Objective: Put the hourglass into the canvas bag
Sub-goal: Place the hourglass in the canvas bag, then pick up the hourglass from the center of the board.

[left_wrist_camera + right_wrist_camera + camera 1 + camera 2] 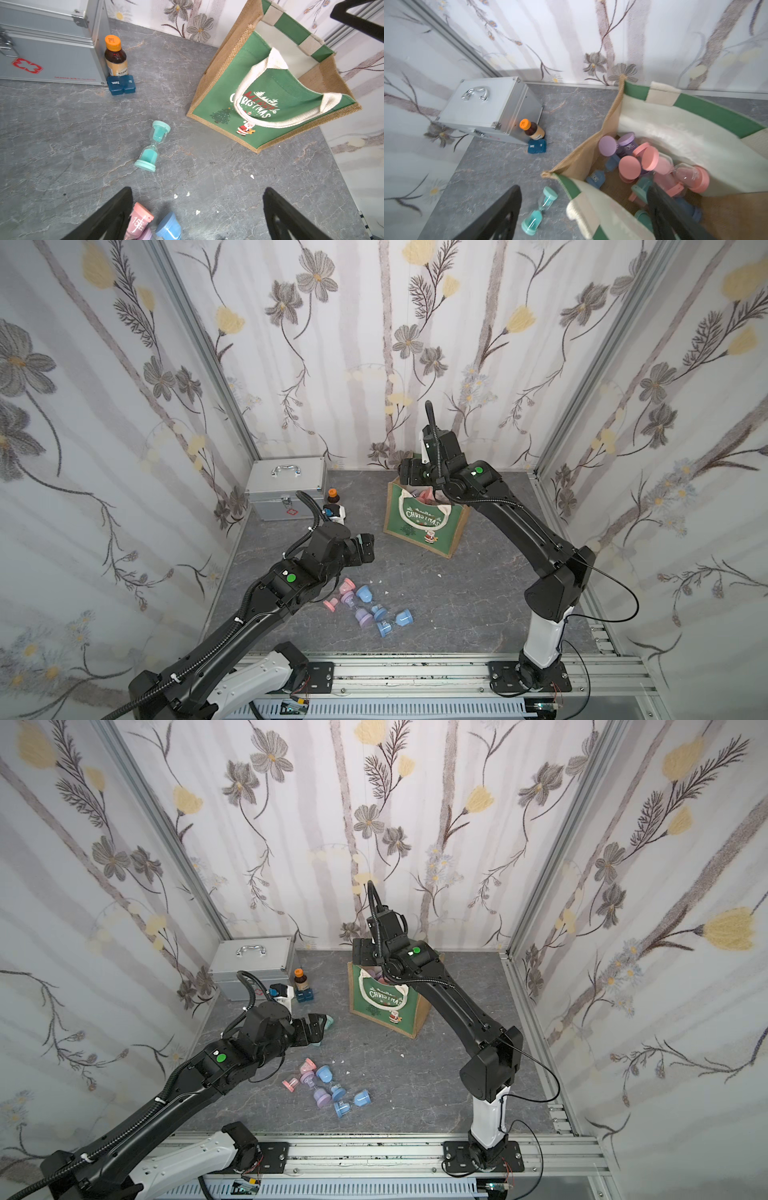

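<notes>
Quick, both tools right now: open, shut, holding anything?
Left tool: open, holding nothing.
Right tool: open, holding nothing, above the rim of the canvas bag.

Bright, softly lit, with faint shadows only. Bowed at the edges in both top views; motion-blurred in the right wrist view.

A closed silver metal case, with a chrome handle on its lid and a red cross emblem on its front, sits in the far left corner of a grey marbled tabletop. A brown bottle with an orange cap stands upright just beside the case's end, with a dark blue pill box lying at its foot. Floral wallpaper covers the three walls, and small white flecks dot the surface.
</notes>
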